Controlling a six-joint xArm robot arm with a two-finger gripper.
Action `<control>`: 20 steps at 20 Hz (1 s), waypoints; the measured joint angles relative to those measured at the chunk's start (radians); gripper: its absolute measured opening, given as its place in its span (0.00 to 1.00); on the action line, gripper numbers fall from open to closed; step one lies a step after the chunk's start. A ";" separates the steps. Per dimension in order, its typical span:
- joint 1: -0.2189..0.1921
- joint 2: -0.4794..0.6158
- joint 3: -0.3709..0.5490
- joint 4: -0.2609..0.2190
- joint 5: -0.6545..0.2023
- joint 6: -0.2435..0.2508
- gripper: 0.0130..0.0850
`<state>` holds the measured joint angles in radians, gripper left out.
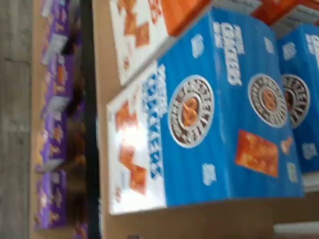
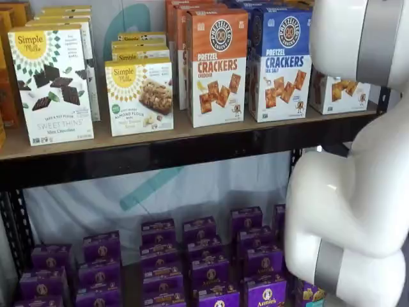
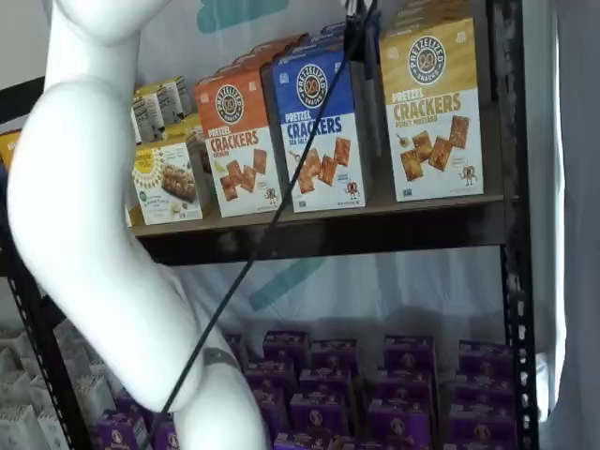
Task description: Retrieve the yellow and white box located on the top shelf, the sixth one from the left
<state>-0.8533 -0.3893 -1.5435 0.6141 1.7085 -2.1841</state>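
Observation:
The yellow and white box (image 3: 431, 108) stands at the right end of the top shelf (image 3: 375, 230), upright, next to a blue-and-white crackers box (image 3: 319, 131). In a shelf view only its white lower part (image 2: 342, 93) shows beside my white arm. My gripper (image 3: 359, 33) shows only as dark fingers hanging from the view's top edge with a cable, in front of the gap between the blue box and the yellow and white box. No gap between the fingers shows. The wrist view shows the blue box (image 1: 219, 114) close up, not the yellow and white box.
An orange-and-white crackers box (image 2: 216, 67) and Simple Mills boxes (image 2: 54, 83) stand further left on the top shelf (image 2: 160, 150). Small purple boxes (image 2: 204, 262) fill the lower level. My white arm (image 2: 351, 192) covers the right side. A black upright (image 3: 511, 234) borders the shelf.

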 joint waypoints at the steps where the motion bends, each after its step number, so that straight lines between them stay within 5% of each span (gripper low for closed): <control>1: 0.004 -0.002 0.008 -0.003 -0.027 -0.009 1.00; 6: 0.047 0.001 0.039 -0.064 -0.171 -0.058 1.00; 9: 0.073 0.047 -0.013 -0.129 -0.154 -0.051 1.00; 20: 0.128 0.185 -0.163 -0.229 -0.111 -0.018 1.00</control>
<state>-0.7256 -0.2040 -1.7065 0.3853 1.5977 -2.2018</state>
